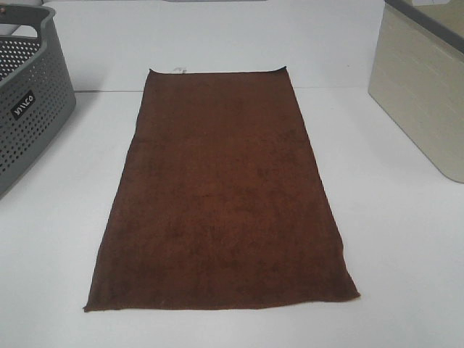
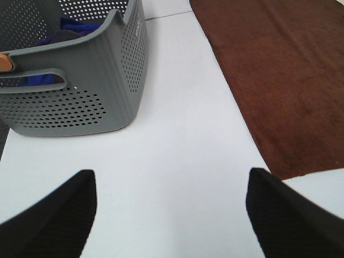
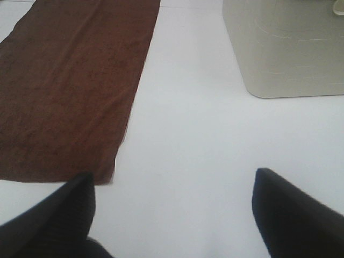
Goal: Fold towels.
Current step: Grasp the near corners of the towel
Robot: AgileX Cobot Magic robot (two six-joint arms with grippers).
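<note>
A dark reddish-brown terry towel (image 1: 221, 196) lies spread flat on the white table, long side running away from me, with a small white tag (image 1: 179, 70) at its far short edge. It also shows in the left wrist view (image 2: 285, 75) and the right wrist view (image 3: 70, 80). Neither gripper shows in the high view. My left gripper (image 2: 171, 215) is open and empty above bare table left of the towel's near corner. My right gripper (image 3: 173, 215) is open and empty above bare table right of the towel's near corner.
A grey perforated basket (image 1: 29, 109) stands at the left edge; the left wrist view shows its wall (image 2: 80, 102) with blue cloth (image 2: 80, 27) inside. A beige bin (image 1: 428, 94) stands at the back right, also in the right wrist view (image 3: 285, 48).
</note>
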